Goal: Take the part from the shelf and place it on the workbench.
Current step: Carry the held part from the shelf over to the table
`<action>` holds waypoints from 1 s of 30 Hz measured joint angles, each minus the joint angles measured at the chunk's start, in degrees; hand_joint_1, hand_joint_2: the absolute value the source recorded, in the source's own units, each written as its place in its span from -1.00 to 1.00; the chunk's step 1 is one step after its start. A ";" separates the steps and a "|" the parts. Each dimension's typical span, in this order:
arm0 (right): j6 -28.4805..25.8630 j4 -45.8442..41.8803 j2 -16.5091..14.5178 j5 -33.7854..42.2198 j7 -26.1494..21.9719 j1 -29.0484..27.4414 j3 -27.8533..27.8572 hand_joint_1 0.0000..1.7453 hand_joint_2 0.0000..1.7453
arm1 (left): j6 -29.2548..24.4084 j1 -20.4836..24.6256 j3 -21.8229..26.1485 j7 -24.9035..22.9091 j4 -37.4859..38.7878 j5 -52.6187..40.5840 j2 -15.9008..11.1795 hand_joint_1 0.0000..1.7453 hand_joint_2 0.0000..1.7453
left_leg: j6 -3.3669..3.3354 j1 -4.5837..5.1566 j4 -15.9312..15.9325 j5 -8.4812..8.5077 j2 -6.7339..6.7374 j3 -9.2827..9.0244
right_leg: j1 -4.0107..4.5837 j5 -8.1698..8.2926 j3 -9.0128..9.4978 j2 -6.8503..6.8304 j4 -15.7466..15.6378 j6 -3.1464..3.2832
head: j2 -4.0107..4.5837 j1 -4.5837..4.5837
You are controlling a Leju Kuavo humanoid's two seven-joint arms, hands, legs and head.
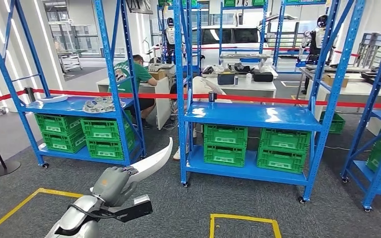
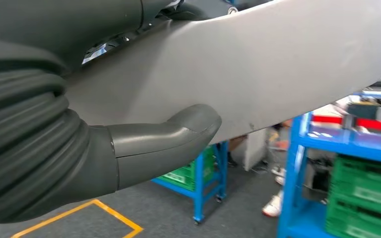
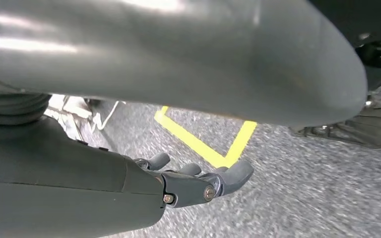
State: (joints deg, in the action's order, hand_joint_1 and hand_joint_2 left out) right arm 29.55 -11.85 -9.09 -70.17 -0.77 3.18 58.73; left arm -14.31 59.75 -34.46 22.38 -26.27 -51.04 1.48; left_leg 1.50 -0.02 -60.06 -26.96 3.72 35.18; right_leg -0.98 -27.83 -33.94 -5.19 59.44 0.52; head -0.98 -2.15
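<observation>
You are carrying a long, curved white part (image 1: 151,161), probably a light, stiff, smooth shell that may slip. Your left hand (image 1: 111,184) is gripping its lower end, the blade rising up and away. Your right hand (image 3: 193,183) is hanging over the floor, fingers loosely extended, holding nothing.

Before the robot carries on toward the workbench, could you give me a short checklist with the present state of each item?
1. Part in hand: the left hand holds the white curved part. Ok.
2. Thumb contact: the thumb lies against the part's surface. Ok.
3. Part free of the shelves: it stands apart from the left shelf and the middle shelf. Ok.
4. Right hand free: fingers partly curled over the floor, nothing in them. Ok.
5. Workbench located: cannot tell.
6. Person seated behind the shelves, away from the robot. Ok.
</observation>
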 joint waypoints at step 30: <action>0.22 -0.04 4.25 -3.76 2.67 -0.23 -2.31 -1.00 -1.00 | -12.60 -10.66 0.10 0.97 3.71 1.75 -2.31 1.00 1.00 | -0.85 0.85 -1.34 -0.19 -0.33 0.59 | 0.35 -1.44 1.28 0.08 0.41 0.97 | 0.04 1.18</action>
State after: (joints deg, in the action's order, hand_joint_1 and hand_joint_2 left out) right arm 29.77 -11.89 -4.85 -73.93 1.91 2.94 56.42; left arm -26.91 49.09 -34.35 23.34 -22.56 -49.29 -0.83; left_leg 0.65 0.82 -61.41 -27.16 3.39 35.77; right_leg -0.64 -29.27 -32.65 -5.12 59.84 1.48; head -0.94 -0.97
